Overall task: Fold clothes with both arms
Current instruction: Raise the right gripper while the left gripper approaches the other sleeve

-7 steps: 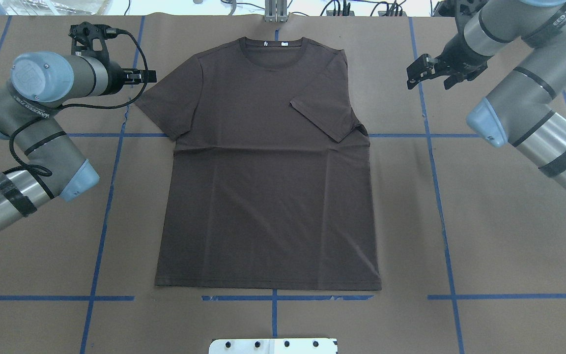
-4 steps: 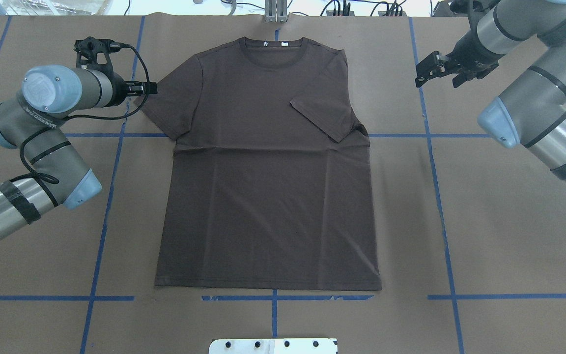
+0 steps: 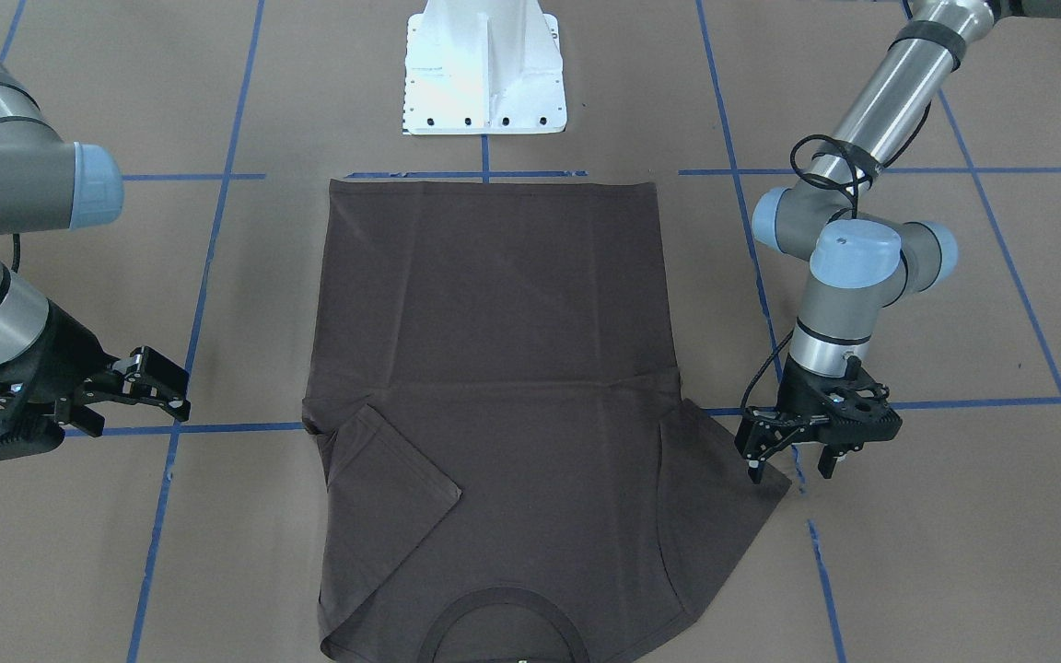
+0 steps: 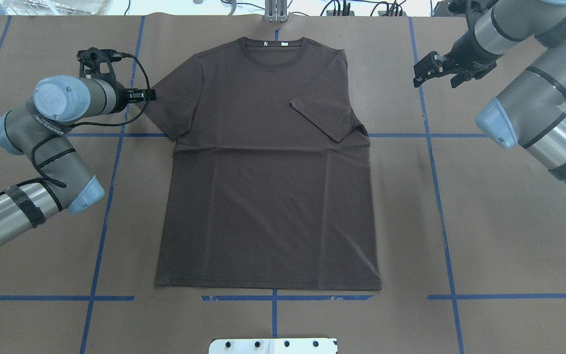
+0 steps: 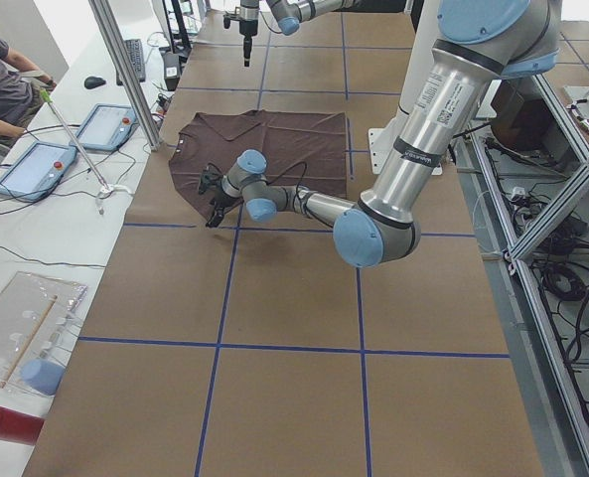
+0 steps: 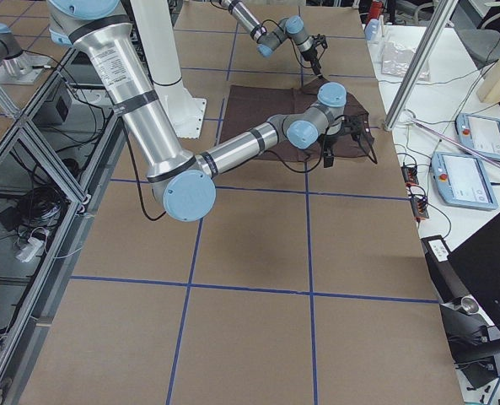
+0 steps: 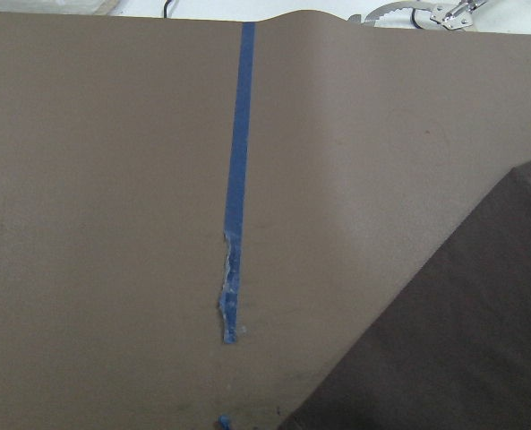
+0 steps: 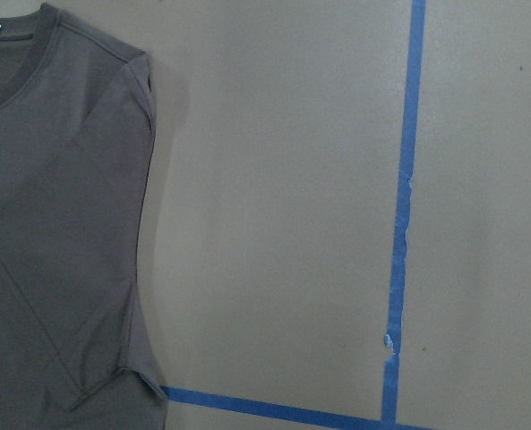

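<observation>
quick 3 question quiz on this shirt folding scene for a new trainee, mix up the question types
1. True or false: the left tool is shut on the T-shirt.
2. Which sleeve is folded in over the body of the T-shirt? A) the one on the robot's left B) the one on the robot's right C) both
3. Which is nearer the T-shirt, the left tool or the right tool?

Key
1. False. Its fingers are spread, at the edge of the spread sleeve.
2. B. The folded sleeve lies across the chest.
3. The left tool. The right tool stands open, well off to the side of the T-shirt.
</observation>
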Tool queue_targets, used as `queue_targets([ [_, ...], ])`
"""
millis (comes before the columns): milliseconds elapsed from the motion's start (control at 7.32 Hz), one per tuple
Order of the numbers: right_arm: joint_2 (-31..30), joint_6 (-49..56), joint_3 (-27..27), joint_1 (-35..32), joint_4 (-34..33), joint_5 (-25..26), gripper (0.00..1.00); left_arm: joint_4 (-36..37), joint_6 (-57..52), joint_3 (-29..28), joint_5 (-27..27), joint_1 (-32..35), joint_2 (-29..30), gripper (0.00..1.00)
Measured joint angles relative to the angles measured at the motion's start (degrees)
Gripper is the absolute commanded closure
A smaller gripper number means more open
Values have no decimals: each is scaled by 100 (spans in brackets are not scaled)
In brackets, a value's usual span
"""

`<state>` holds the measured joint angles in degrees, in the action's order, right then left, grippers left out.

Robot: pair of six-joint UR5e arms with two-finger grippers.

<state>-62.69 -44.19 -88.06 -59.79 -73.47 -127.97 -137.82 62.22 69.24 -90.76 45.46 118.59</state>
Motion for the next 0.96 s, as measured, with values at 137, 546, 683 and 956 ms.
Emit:
queue_targets([
  [137, 14, -1, 10, 9, -2, 0, 0, 4, 3, -47, 6, -17, 37, 1],
  [546, 28, -2, 24, 19, -5, 0, 0, -7, 9, -255, 14, -28, 198, 30],
  [683, 29, -2, 25, 19, -7, 1, 0, -7, 9, -282, 14, -28, 221, 50],
  [956, 29, -2, 28, 20, -9, 0, 0, -2, 8, -294, 18, -28, 232, 94],
])
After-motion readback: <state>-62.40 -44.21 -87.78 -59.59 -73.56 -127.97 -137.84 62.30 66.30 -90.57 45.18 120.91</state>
